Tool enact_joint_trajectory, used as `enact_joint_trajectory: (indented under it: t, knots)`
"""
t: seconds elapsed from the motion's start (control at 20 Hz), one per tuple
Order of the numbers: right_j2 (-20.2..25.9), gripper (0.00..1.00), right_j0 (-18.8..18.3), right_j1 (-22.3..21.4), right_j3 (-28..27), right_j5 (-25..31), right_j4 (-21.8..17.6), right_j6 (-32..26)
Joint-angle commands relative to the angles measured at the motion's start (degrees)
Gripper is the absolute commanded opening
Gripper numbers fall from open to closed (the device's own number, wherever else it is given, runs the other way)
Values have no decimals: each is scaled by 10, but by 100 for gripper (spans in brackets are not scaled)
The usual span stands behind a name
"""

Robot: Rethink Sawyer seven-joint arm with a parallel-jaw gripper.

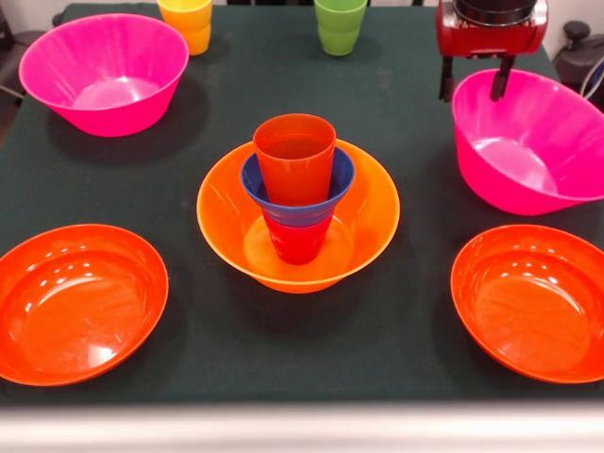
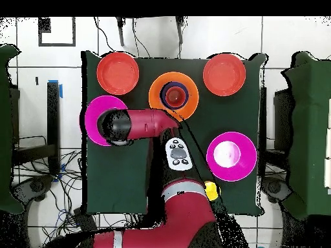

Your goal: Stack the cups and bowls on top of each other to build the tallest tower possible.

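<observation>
Tool (image 1: 476,87) hangs empty, fingers apart, over a pink bowl (image 1: 530,151) beside the tower (image 1: 297,189), likely to grip its rim

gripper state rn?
Gripper: open, holding nothing, fingers hanging over the far rim of the pink bowl.

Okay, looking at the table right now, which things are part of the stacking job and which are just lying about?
Job:
tower
pink bowls
red-orange shallow bowls
yellow cup
green cup
gripper

Lying about:
cables on the floor
blue tape
</observation>
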Motion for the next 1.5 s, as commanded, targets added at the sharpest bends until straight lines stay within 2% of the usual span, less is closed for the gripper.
enact_joint_trajectory:
  t: [0.05,0.2,0.4,0.7,0.95,1.35,1.5]
  knots:
    - [6,100,-3,13,42,-52,-36,33]
    - [2,100,-3,18,56,-75,-41,39]
    - [-8,100,-2,49,45,-107,-54,39]
    - [-10,100,-9,66,51,-142,-56,39]
    - [1,100,-31,36,76,-127,-47,21]
    - [3,100,-55,31,96,-143,-59,12]
    - [18,100,-64,31,97,-150,-55,10]
